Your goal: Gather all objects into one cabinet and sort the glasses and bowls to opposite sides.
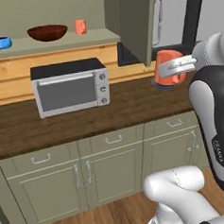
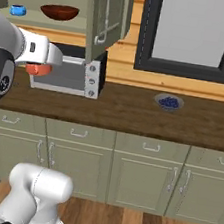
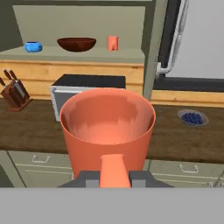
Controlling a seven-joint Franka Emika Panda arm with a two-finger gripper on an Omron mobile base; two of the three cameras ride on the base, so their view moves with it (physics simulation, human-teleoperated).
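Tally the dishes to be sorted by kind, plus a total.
Cups: 3, a mug held in the end effector and two mugs on the cabinet shelf
Bowls: 2, a brown bowl on the shelf and a bowl of blueberries on the counter
Total: 5

Matt orange mug (image 3: 107, 131); wood-grain counter (image 1: 132, 103), glossy bowl (image 1: 47, 32).

Light: even, soft and diffuse, with no single visible source.
Shadows: faint; a darker recess beneath the open cabinet door (image 1: 136, 24) and behind the microwave (image 1: 70, 86).
Glare: none; the window pane (image 2: 196, 27) is flat pale grey.
Sharpness: rendered, slightly soft, jagged edges on the mug (image 3: 107, 129) rim.
Distortion: none at the edges.
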